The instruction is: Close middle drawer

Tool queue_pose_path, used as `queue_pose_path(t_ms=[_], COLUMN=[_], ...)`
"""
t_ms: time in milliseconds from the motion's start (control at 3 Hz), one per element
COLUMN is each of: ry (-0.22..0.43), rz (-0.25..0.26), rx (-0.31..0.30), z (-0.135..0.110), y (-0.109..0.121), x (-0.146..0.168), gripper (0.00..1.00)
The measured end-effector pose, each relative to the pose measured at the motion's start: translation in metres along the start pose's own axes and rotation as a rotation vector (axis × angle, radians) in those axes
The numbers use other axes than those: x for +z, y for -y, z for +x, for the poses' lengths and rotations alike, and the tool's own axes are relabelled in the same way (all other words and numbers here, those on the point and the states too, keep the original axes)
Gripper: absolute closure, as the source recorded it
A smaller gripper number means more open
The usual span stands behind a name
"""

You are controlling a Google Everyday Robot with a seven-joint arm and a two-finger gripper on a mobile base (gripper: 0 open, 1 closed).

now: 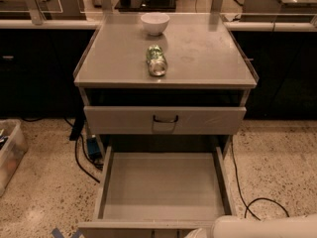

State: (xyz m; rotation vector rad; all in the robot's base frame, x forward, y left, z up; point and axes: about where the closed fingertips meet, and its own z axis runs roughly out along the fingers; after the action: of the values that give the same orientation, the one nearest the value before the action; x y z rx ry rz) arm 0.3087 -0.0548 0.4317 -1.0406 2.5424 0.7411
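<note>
The middle drawer (pixel 161 185) is a grey metal tray, pulled far out of the cabinet and empty. Its low front panel (pixel 129 229) runs along the bottom edge of the view, and its handle is cut off there. Above it, the taller-fronted grey drawer (pixel 119 120) with a black handle (pixel 165 119) is shut. My white arm (pixel 267 226) comes in from the bottom right. My gripper (pixel 198 233) is at the arm's end, at the right part of the front panel and mostly cut off by the frame.
A white bowl (pixel 155 23) and a green can (pixel 156 60) lying on its side sit on the cabinet top (pixel 208 53). Black cables (pixel 257 202) lie on the speckled floor on the right and others on the left (pixel 81 157). A plastic bin (pixel 9 152) stands at the far left.
</note>
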Motion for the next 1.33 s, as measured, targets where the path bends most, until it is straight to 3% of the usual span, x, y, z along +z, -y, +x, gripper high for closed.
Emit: queue_pose_path(t_ms=[333, 1000, 1333], ry=[0.000, 0.023, 0.023], rz=[0.001, 0.084, 0.084], rx=[0.000, -0.016, -0.016], z=[0.000, -0.024, -0.024], y=[0.000, 0.037, 0.037], x=[0.000, 0.017, 0.017], gripper=[1.00, 1.00, 1.00])
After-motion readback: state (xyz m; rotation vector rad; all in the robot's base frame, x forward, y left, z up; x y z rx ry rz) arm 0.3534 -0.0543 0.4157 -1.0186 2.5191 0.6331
